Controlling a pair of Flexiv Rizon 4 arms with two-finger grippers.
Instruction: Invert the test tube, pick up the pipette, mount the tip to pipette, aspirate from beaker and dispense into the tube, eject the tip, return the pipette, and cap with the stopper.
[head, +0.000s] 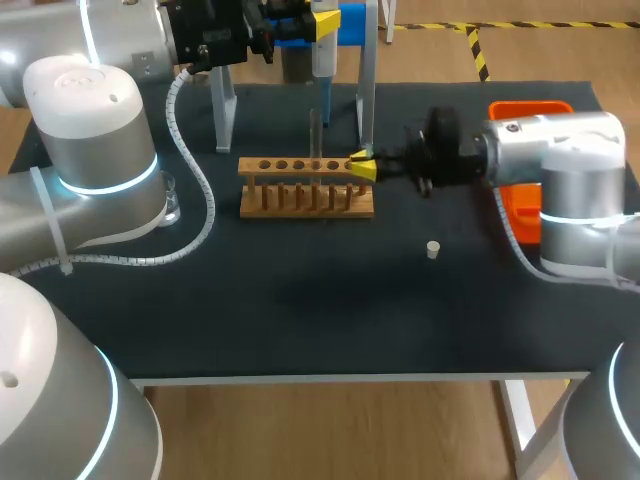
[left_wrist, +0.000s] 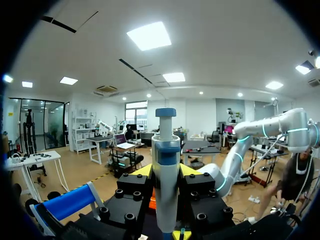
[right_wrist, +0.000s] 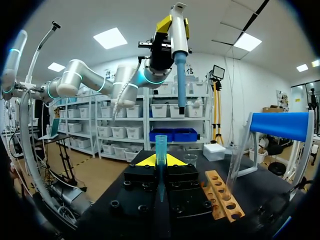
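Left pincer (left_wrist: 166, 172): clenched on the pipette (left_wrist: 166, 150), held upright, top centre of the head view, above the far edge of the counter (head: 330, 310). Pipette nose bare.

Right pincer (head: 362, 166): comes in from the right and sits at the right end of the wooden rack (head: 305, 190), centre of frame. In its wrist view it grips a blue tip (right_wrist: 160, 147), which stands upright between the yellow fingers. The pipette hangs above and beyond the tip, apart from it.

Test tube (head: 314, 135): upright in the rack, mouth up, in a hole toward the right end.

Stopper (head: 432, 249): lying loose on the counter, right of centre, in front of the right pincer, well apart from the rack.

Beaker (head: 171, 200): left side, beside the left arm's elbow.

Orange tray (head: 530, 108): right edge, partly hidden behind the right arm.
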